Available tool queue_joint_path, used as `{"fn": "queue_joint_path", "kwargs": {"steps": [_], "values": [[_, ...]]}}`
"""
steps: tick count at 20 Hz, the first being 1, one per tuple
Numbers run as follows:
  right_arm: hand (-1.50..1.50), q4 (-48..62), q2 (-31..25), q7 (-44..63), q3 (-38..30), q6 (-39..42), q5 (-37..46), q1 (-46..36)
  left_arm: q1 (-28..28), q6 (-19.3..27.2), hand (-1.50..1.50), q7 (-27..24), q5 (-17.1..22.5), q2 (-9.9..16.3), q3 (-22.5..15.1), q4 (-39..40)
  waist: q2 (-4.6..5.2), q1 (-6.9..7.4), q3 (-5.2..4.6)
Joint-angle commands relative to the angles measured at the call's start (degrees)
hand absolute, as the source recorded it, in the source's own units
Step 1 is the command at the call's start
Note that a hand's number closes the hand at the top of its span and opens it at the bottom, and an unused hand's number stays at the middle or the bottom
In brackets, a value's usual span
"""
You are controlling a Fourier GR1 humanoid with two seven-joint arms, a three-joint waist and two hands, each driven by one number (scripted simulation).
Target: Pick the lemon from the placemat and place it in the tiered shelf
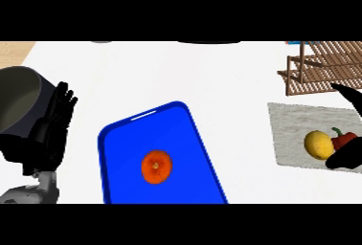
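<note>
A yellow lemon [318, 144] lies on the grey placemat [297, 122] at the right, touching a red pepper [344, 139] on its right side. My right hand [344, 157] comes in from the right edge. One part of it lies just below the lemon and a finger [350, 98] points up-left above the mat. The hand is spread apart and holds nothing, and most of it is cut off by the edge. The wooden tiered shelf [322, 67] stands behind the mat at the top right. My left hand [50, 129] rests open at the left, fingers up.
A blue tray [134, 139] in the middle carries an orange fruit [156, 166]. A dark round pot [20, 100] sits at the far left behind my left hand. White counter lies between the tray and the placemat.
</note>
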Motion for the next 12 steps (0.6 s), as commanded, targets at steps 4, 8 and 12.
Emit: {"fn": "queue_joint_path", "kwargs": {"steps": [4, 8, 12], "values": [[-1.5, 4.83, 2.5, 2.7, -0.1, 5.22, 6.19, -0.22, 1.49, -1.75, 0.0, -1.55, -0.29, -0.68, 1.78, -0.44, -0.1, -0.59, 0.04], [-1.5, 6.01, 8.06, -1.06, -3.0, 3.89, 11.29, 1.35, 1.68, -0.58, 0.0, 0.49, -3.46, -2.8, 1.02, -1.47, -0.11, -0.65, 0.05], [-1.5, 9.13, 13.0, -3.51, -0.35, 1.74, 17.55, 2.92, 2.0, -2.9, 0.0, 0.13, -2.66, -2.43, 2.49, -1.72, -0.08, -0.53, 0.05]]}}
